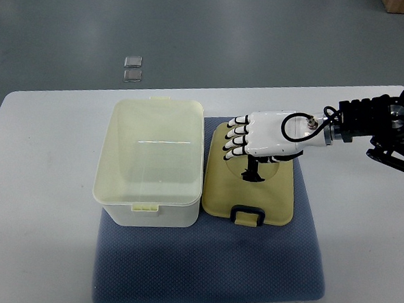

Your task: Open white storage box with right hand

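Blue mat (208, 275) on counter (42, 183). Open box (150, 162) on mat, lid (249, 189) flat just right of box. Right hand (258, 136) over lid's far part, fingers extended toward box, holding nothing.

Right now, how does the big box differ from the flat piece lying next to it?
The box is deep, open-topped and stands upright; the lid is shallow and lies flat beside it, on its right. The box is untouched, while the right hand rests over the lid. The lid shows a dark latch at its near edge; the box shows only pale tabs. The box is creamy white, the lid tan, and both sit on the blue mat.
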You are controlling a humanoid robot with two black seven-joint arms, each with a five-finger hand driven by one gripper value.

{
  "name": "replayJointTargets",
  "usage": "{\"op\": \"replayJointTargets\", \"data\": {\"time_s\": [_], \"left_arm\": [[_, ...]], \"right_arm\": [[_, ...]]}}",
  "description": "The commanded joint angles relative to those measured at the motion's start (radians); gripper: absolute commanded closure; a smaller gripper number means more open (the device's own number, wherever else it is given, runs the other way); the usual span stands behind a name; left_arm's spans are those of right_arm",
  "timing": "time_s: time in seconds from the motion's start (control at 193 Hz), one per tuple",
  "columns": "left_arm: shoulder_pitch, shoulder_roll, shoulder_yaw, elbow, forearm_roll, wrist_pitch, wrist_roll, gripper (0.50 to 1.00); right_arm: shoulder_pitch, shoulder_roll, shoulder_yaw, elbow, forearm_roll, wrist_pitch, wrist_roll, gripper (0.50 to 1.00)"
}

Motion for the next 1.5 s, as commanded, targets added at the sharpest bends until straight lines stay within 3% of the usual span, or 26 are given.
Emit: {"op": "replayJointTargets", "data": {"time_s": [0.0,0.223,0.322,0.493,0.566,0.628,0.696,0.763,0.815,0.82,0.997,1.184,1.495], "left_arm": [[0.000,0.000,0.000,0.000,0.001,0.000,0.001,0.500],[0.000,0.000,0.000,0.000,0.000,0.000,0.001,0.500],[0.000,0.000,0.000,0.000,0.000,0.000,0.001,0.500],[0.000,0.000,0.000,0.000,0.000,0.000,-0.001,0.500],[0.000,0.000,0.000,0.000,0.000,0.000,0.001,0.500],[0.000,0.000,0.000,0.000,0.001,0.000,-0.001,0.500],[0.000,0.000,0.000,0.000,0.000,0.000,-0.001,0.500],[0.000,0.000,0.000,0.000,0.000,0.000,0.001,0.500],[0.000,0.000,0.000,0.000,0.000,0.000,0.001,0.500],[0.000,0.000,0.000,0.000,0.000,0.000,-0.001,0.500],[0.000,0.000,0.000,0.000,0.000,0.000,0.001,0.500],[0.000,0.000,0.000,0.000,0.000,0.000,0.001,0.500],[0.000,0.000,0.000,0.000,0.001,0.000,0.001,0.500]], "right_arm": [[0.000,-0.007,0.002,-0.004,0.005,0.000,0.000,0.572],[0.025,-0.018,0.121,-0.002,0.018,0.025,0.000,0.583],[0.055,-0.016,0.241,-0.002,0.053,0.155,0.000,0.593],[0.052,0.001,0.500,-0.016,0.358,0.485,0.000,0.601],[0.043,0.008,0.594,-0.041,0.579,0.577,0.000,0.605],[0.020,0.037,0.655,-0.090,0.798,0.601,0.000,0.607],[-0.008,0.086,0.703,-0.153,1.007,0.584,0.000,0.607],[-0.050,0.146,0.755,-0.231,1.258,0.514,-0.167,0.607],[-0.051,0.146,0.755,-0.231,1.259,0.514,-0.168,0.607],[-0.075,0.174,0.774,-0.267,1.388,0.436,-0.242,0.607],[-0.109,0.223,0.801,-0.357,1.711,0.255,-0.427,0.603],[-0.156,0.281,0.798,-0.433,1.848,0.175,-0.442,0.574],[-0.256,0.332,0.787,-0.475,1.849,0.186,-0.439,0.570]]}}
